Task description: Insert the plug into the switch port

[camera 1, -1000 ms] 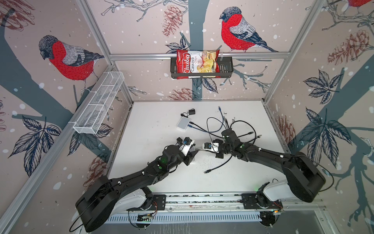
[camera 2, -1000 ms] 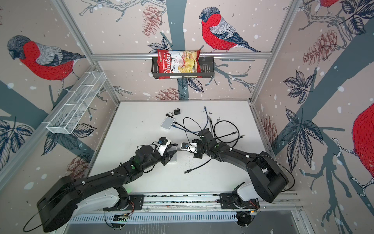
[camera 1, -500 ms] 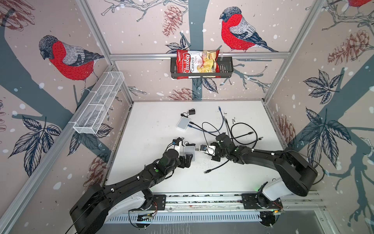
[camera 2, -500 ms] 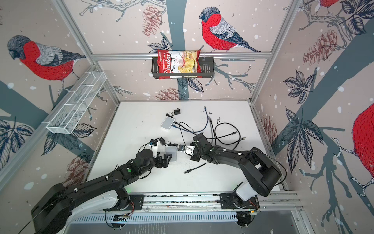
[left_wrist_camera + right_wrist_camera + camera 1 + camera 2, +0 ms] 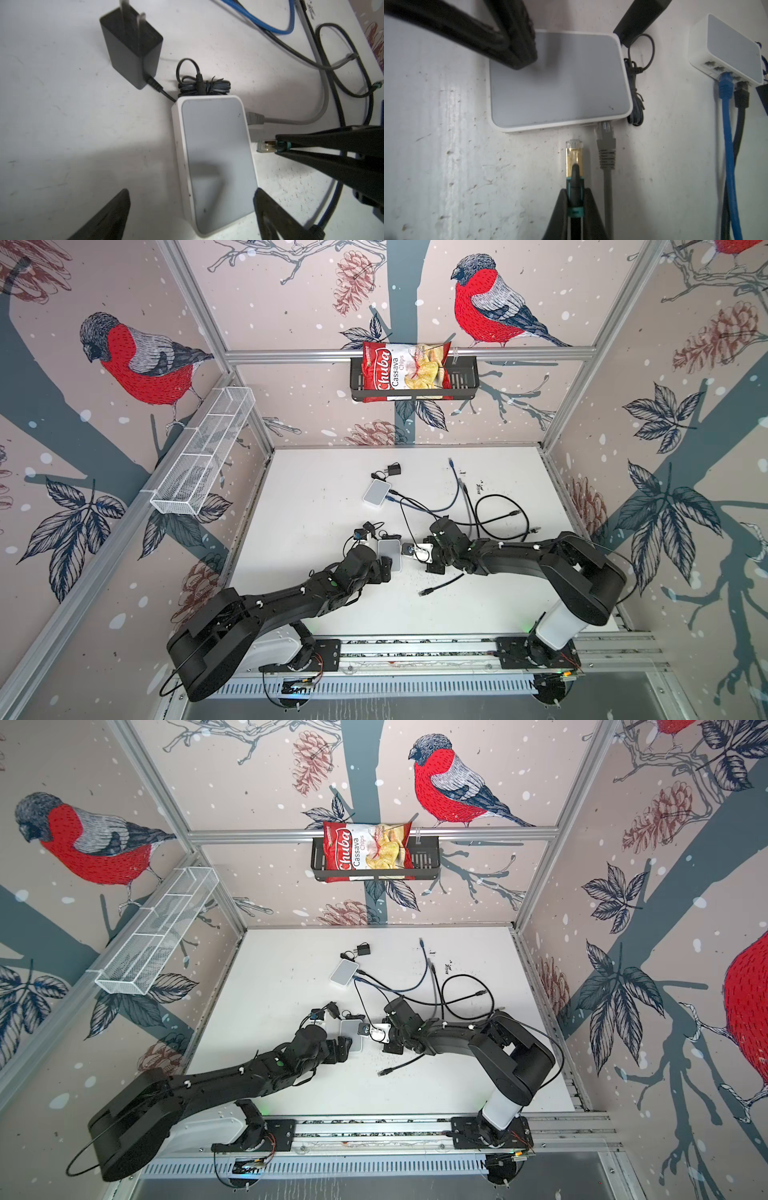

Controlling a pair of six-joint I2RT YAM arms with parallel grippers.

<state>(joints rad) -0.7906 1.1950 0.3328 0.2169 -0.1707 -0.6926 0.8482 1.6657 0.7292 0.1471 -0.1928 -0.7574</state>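
Right gripper [image 5: 574,199] is pinching the stiff, light plug [image 5: 574,153] by its boot, just right of the switch [image 5: 556,81], left gripper [image 5: 191,207] spread

Red chip bag [image 5: 406,372] in black wall basket [image 5: 465,379], lying sideways in both top views: brand "Chuba" in white script on the red panel, then "Cassava Chips" in dark letters on the pale band beside it. Same bag [image 5: 367,852], same words, same basket [image 5: 428,853]. Further small print along the bag's edge too small to read. No legible marking elsewhere in either wrist view.
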